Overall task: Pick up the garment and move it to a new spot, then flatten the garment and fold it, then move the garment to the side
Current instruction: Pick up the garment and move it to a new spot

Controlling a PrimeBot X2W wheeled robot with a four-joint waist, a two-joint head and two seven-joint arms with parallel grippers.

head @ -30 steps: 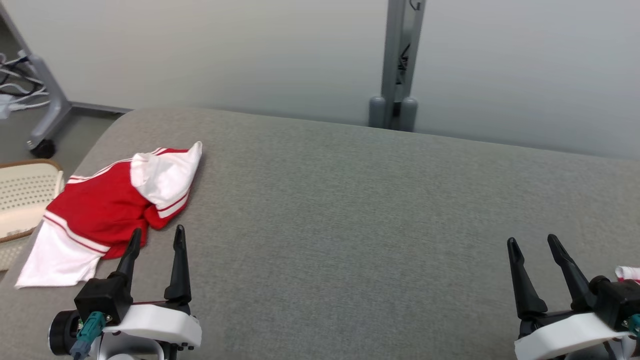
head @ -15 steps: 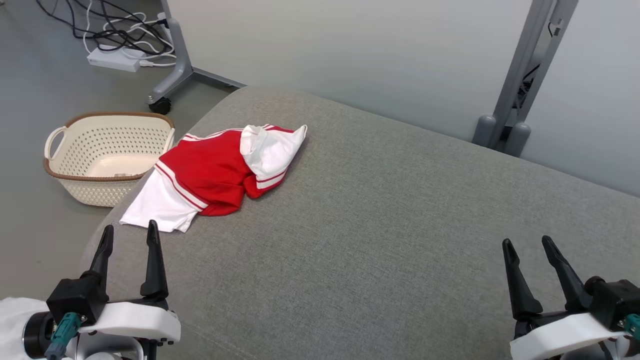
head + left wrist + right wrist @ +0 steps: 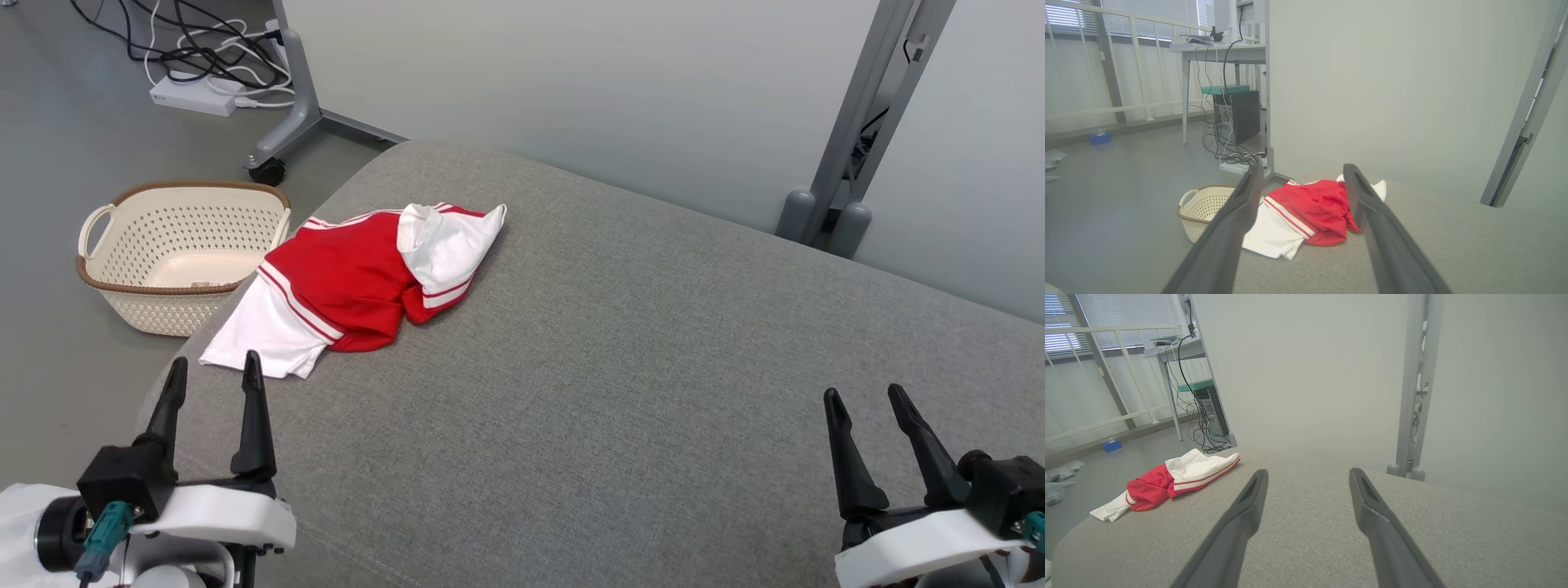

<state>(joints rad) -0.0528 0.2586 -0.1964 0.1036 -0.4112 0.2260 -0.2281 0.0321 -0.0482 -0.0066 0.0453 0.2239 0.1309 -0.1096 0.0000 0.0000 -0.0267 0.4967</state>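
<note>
My head camera has swung left; the garment (image 3: 359,278) now lies crumpled at upper left on the cushion (image 3: 612,367), near the basket (image 3: 163,314); left gripper (image 3: 215,361) and right gripper (image 3: 863,392) gape wide, empty; pickup looks next.

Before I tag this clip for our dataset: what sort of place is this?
Probably a lab or office workspace, not a home: a desk with a computer tower beneath, cables and a power strip on the floor, and a grey padded surface holding the garment.
</note>
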